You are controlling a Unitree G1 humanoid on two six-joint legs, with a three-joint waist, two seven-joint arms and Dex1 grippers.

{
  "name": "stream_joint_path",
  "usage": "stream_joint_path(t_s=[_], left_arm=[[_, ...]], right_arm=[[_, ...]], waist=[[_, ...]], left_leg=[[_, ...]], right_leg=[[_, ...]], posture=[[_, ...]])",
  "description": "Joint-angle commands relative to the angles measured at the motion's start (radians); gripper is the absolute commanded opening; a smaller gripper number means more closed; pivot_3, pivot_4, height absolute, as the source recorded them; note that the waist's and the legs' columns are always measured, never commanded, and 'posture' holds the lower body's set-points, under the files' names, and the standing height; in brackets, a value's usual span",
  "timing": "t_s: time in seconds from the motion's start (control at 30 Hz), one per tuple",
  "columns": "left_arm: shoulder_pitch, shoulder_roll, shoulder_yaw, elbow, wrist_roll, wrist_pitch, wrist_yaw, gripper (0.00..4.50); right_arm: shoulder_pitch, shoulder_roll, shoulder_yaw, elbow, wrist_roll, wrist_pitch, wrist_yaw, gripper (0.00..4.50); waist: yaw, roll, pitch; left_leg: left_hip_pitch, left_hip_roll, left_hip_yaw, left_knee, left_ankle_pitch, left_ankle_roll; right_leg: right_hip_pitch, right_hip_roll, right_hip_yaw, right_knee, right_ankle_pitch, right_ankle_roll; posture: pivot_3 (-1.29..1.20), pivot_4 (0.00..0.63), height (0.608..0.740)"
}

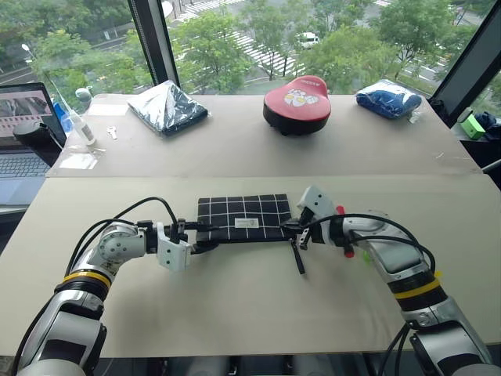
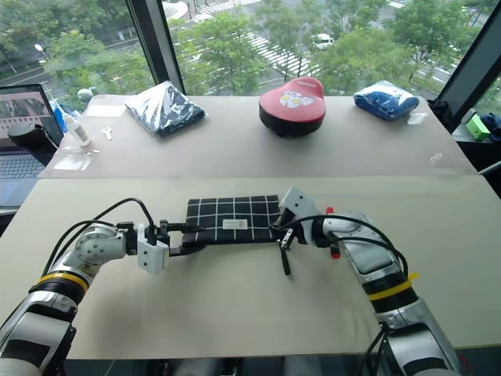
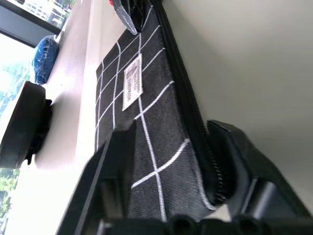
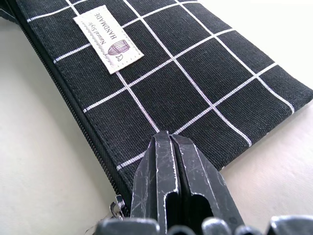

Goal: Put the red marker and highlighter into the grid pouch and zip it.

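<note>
The grid pouch lies flat at the middle of the table, black with white lines and a small white label. My left gripper is at its left end, closing on the corner by the zipper edge. My right gripper is shut, its tips resting on the pouch's right end beside the zipper slider. The black pull strap trails toward me on the table. The red marker lies under my right wrist, only its red ends showing. A light-green bit of the highlighter peeks out beside that forearm.
Along the back of the table are a dark folded cloth in clear plastic, a red and black cushion-like object and a blue bag. A laptop and a small bottle stand at the far left.
</note>
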Motion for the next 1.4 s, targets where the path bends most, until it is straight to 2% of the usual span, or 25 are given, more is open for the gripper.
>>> stream_joint_path(t_s=[0.03,0.17,0.27,0.3,0.37,0.4,0.57,0.73,0.83,0.93,1.17,1.4], left_arm=[[-0.022,0.011,-0.016,0.045,-0.043,-0.032,-0.01,0.05],[-0.024,0.003,-0.029,0.054,-0.1,-0.017,-0.041,0.05],[0.008,-0.022,-0.018,-0.002,-0.214,0.125,-0.107,0.05],[0.03,-0.031,-0.009,-0.048,-0.271,0.224,-0.14,0.0],[0.062,-0.039,0.005,-0.12,-0.338,0.333,-0.171,0.0],[0.076,-0.043,0.017,-0.156,-0.363,0.382,-0.175,0.0],[0.146,-0.064,0.079,-0.381,-0.45,0.67,-0.134,0.0],[0.154,-0.099,0.146,-0.576,-0.489,0.971,-0.009,0.0],[0.144,-0.127,0.179,-0.68,-0.509,1.131,0.061,0.0],[0.126,-0.143,0.177,-0.76,-0.492,1.244,0.102,0.0],[0.158,-0.141,0.163,-0.806,-0.427,1.282,0.087,0.0],[0.186,-0.149,0.166,-0.834,-0.408,1.289,0.072,0.0]], right_arm=[[0.006,-0.018,-0.03,-0.027,0.007,0.009,0.005,0.0],[0.01,-0.021,-0.033,-0.029,0.009,0.003,0.002,0.0],[-0.016,0.007,-0.072,0.014,0.013,0.024,-0.057,0.0],[-0.049,0.035,-0.127,0.05,0.045,0.058,-0.095,0.47],[-0.099,0.06,-0.202,0.081,0.091,0.109,-0.132,0.71],[-0.122,0.065,-0.232,0.093,0.111,0.132,-0.138,1.09],[-0.181,0.017,-0.389,0.033,0.281,0.291,-0.078,2.79],[-0.151,-0.087,-0.435,-0.064,0.349,0.337,-0.03,2.79],[-0.091,-0.143,-0.403,-0.125,0.328,0.326,-0.029,2.79],[-0.037,-0.109,-0.341,-0.158,0.291,0.344,-0.107,2.79],[-0.078,-0.017,-0.27,-0.07,0.199,0.296,-0.238,2.79],[-0.131,0.025,-0.253,-0.013,0.172,0.272,-0.26,2.79]], waist=[[-0.001,0.0,0.0],[-0.003,0.0,0.0],[-0.003,0.0,0.0],[-0.003,0.0,0.0],[-0.006,0.0,0.0],[-0.007,0.0,0.0],[-0.005,0.0,0.0],[-0.002,0.0,0.0],[-0.003,0.0,0.0],[-0.003,-0.001,0.0],[-0.011,-0.001,0.0],[-0.006,-0.001,0.0]], left_leg=[[0.0,0.0,0.0,0.0,0.0,0.0],[0.0,0.0,0.0,0.0,0.0,0.0],[0.0,0.0,0.0,0.0,0.0,0.001],[0.0,0.0,0.0,0.0,0.0,0.001],[0.0,0.0,0.0,0.0,0.0,0.001],[-0.001,0.001,0.001,0.0,0.0,0.001],[-0.003,0.001,0.0,0.0,0.0,-0.001],[-0.006,0.001,0.0,0.0,0.0,0.0],[-0.005,0.001,0.0,0.0,-0.001,0.001],[-0.005,0.001,0.0,0.0,0.0,0.0],[-0.004,0.001,0.001,0.0,0.001,-0.001],[-0.004,0.001,0.001,0.0,0.002,-0.003]], right_leg=[[0.0,0.0,0.0,0.0,0.0,0.0],[0.0,0.0,0.0,0.0,0.0,0.0],[0.0,0.0,0.0,0.0,0.0,0.0],[0.0,0.0,0.0,0.0,0.0,0.0],[0.0,0.0,0.0,0.0,0.0,0.0],[-0.001,0.0,0.001,0.001,0.0,0.0],[-0.003,0.0,0.0,0.001,0.0,0.0],[-0.003,0.0,0.0,0.0,0.0,0.0],[-0.001,0.0,0.0,0.0,0.0,0.0],[-0.001,0.001,0.0,0.0,0.0,0.0],[-0.002,0.001,0.002,0.0,0.0,0.0],[-0.002,0.001,0.002,0.0,0.0,0.0]], posture=[[0.0,0.15,0.74],[0.0,0.15,0.74],[0.0,0.15,0.74],[0.0,0.15,0.74],[0.0,0.15,0.74],[0.0,0.15,0.74],[0.0,0.15,0.74],[0.0,0.15,0.74],[0.0,0.15,0.74],[0.0,0.15,0.74],[0.0,0.15,0.74],[0.0,0.15,0.74]])
